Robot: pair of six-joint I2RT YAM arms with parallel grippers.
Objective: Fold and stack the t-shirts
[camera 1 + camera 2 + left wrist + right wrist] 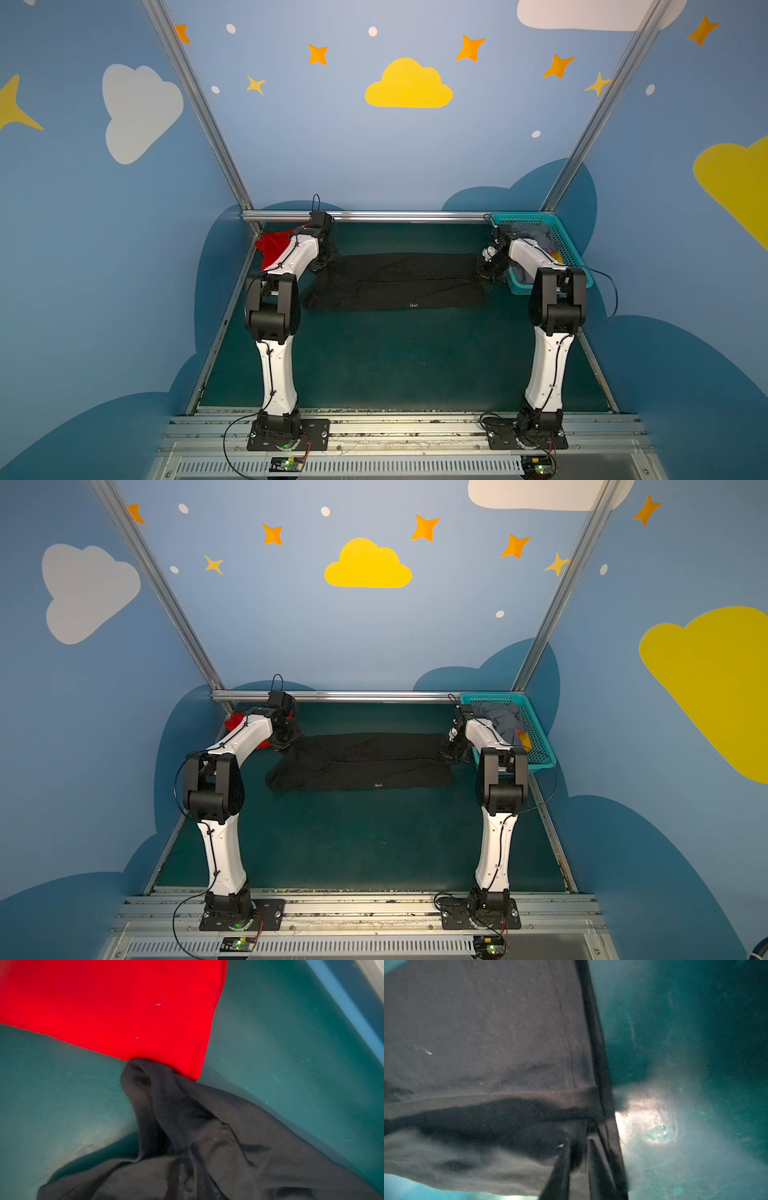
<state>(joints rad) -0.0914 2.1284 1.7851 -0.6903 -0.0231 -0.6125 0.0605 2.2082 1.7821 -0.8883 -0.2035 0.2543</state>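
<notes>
A black t-shirt [395, 282] [361, 762] lies as a long flat band across the back half of the green table. My left gripper [322, 264] [284, 744] is low over the shirt's left end. In the left wrist view bunched black cloth [207, 1136] runs out of frame toward the jaws, and the fingers themselves are hidden. My right gripper [486, 272] [451, 754] [579, 1167] is at the shirt's right end; its dark fingers [558, 1178] stand close together with the shirt's hem [488, 1032] between them. A red t-shirt [274, 247] [235, 720] [114, 1001] lies at the back left corner, partly behind my left arm.
A teal mesh basket [523, 217] [490, 697] holding grey and yellow cloth stands at the back right, close behind my right arm. A metal rail runs along the table's [395, 361] back edge, and blue walls close in both sides.
</notes>
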